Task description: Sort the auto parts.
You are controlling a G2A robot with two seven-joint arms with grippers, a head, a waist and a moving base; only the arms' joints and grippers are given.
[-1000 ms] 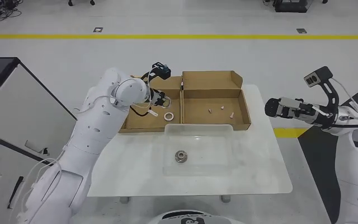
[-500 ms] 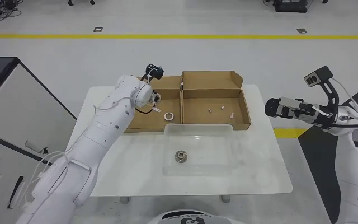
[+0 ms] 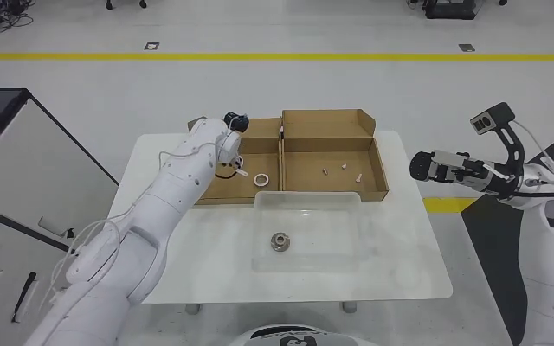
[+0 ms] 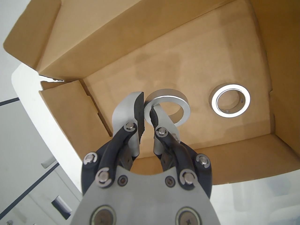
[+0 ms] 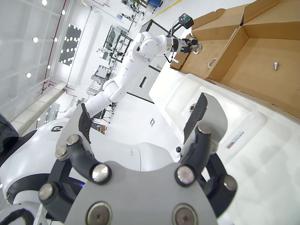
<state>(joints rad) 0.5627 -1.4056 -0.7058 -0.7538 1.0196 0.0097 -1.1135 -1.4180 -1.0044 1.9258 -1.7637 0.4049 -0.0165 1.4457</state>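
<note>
The left gripper point(image 4: 146, 115) is closed narrowly on the wall of a metal ring point(image 4: 186, 108). One finger point(image 4: 139, 108) is set outside the rim and the other is passed into the hole. The ring is carried just past the fingertips, near flat, with its hole axis pointed up towards the wrist camera. It is placed over the middle of the left cardboard box point(image 3: 260, 143) at the far edge of the table point(image 3: 398, 251). A second ring point(image 4: 246, 99) is seen lying flat by that box's right wall. The right gripper point(image 5: 143, 103) is spread wide with nothing in it, by the table's right edge.
</note>
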